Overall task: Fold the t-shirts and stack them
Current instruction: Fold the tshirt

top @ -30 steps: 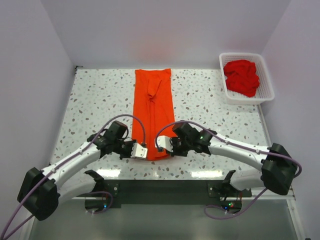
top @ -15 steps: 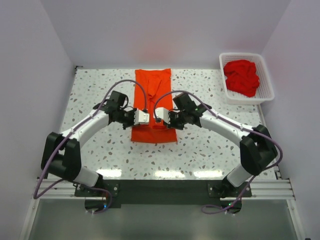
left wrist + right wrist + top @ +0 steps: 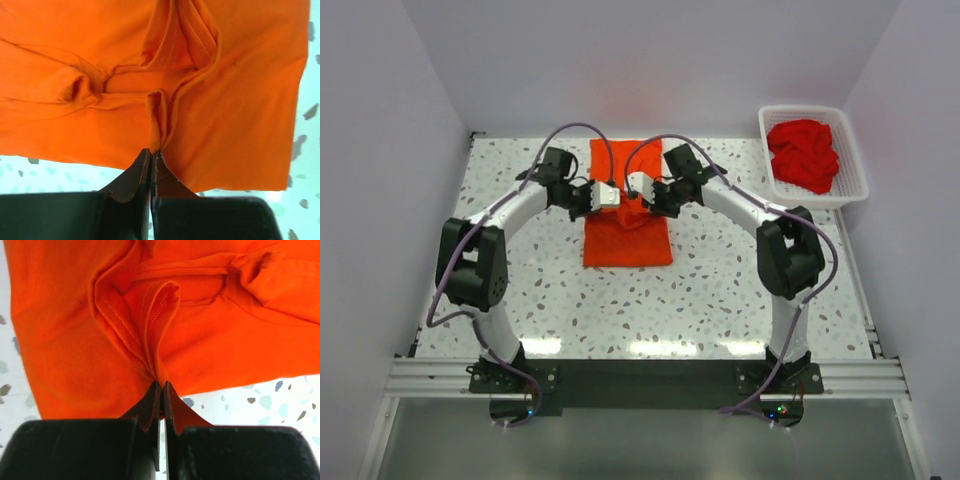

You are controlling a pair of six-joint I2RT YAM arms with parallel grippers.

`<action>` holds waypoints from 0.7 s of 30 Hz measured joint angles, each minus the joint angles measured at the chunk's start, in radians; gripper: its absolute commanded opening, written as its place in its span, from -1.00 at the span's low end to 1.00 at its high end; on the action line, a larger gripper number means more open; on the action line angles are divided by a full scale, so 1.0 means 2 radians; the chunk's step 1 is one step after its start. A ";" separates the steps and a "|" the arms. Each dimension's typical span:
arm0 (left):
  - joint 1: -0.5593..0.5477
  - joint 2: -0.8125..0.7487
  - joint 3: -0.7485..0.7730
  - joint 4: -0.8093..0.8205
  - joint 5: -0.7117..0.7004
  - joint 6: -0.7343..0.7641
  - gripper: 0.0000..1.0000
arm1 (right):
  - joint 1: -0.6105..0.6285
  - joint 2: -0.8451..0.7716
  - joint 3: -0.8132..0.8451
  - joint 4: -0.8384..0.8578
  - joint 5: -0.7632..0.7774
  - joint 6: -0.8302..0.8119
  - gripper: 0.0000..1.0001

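- Over the last second both arms have carried the near hem of the orange-red t-shirt (image 3: pixel 628 245) away from their bases. The left gripper (image 3: pixel 607 196) and right gripper (image 3: pixel 638 190) began at the near end of a long strip and now hang above its far half
- The cloth now lies doubled on the speckled table (image 3: pixel 520 270), and its near edge is a fold well behind the fingers
- The shirt's long axis runs straight from the bases toward the back wall. The two grippers sit side by side across that axis, each near one long side edge, tips turned toward each other
- Which end carries the collar cannot be told
- The left fingertips (image 3: pixel 135 175) are pressed together on a thin upright pleat of the orange cloth
- The right fingertips (image 3: pixel 147 410) are likewise closed, pinching a stitched hem edge that rises between them
- Just beyond both sets of tips the cloth bunches into loose ridges and a small pucker, lying between the fingers and the flat far part of the shirt
- Well off to the right of the right fingers, at the table's far right corner, stands a white lattice basket (image 3: pixel 798 108) holding a heap of deeper red t-shirts (image 3: pixel 803 155)
- Purple cables (image 3: pixel 582 128) arch over each gripper
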 measured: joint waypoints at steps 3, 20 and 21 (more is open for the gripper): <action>0.005 0.031 0.037 -0.001 0.000 0.000 -1.00 | -0.007 0.035 0.041 -0.009 -0.006 -0.006 -1.00; 0.022 0.138 0.138 -0.002 -0.004 0.012 -1.00 | -0.035 0.133 0.140 -0.030 -0.008 -0.022 -1.00; 0.022 0.142 0.141 -0.002 -0.005 0.011 -1.00 | -0.035 0.136 0.143 -0.029 -0.008 -0.022 -1.00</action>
